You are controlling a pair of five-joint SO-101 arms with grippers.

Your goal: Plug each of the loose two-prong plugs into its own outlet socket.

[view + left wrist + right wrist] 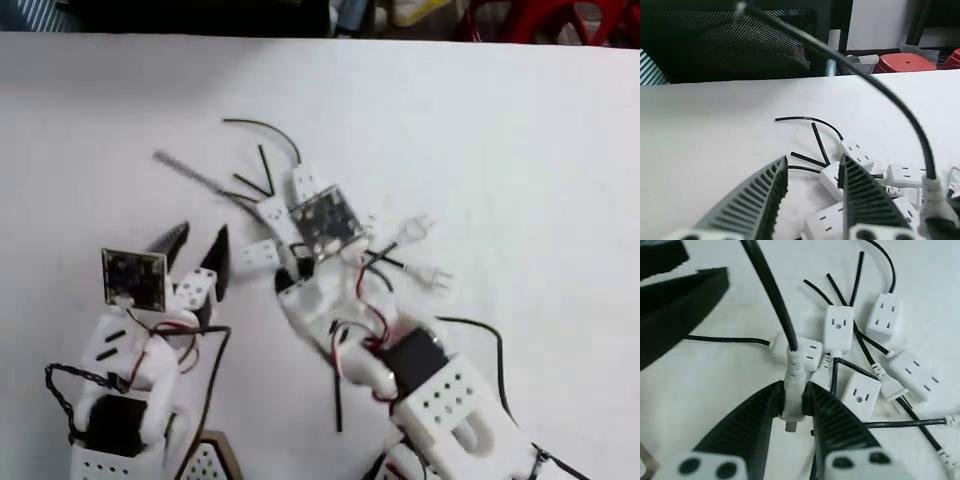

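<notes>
My right gripper (pixel 794 407) is shut on a white two-prong plug (pixel 792 385), whose black cord (pixel 767 285) rises away from it. The plug hangs just over a cluster of white outlet sockets (pixel 838 327), closest to one socket (pixel 810 352). Another loose plug (pixel 897 399) lies among the sockets. In the high view, two loose plugs (pixel 415 230) (pixel 435 275) lie to the right of the right gripper (pixel 290 272). My left gripper (pixel 812 172) stands open and empty, a little short of the sockets (pixel 855 152); it sits at the left in the high view (pixel 200 245).
Short black cord stubs (pixel 262 170) fan out from the sockets toward the table's far side. The held plug's raised cord reaches to the far left of the cluster. The white table (pixel 500 130) is bare at the right and back. A chair (pixel 740 45) stands beyond the far edge.
</notes>
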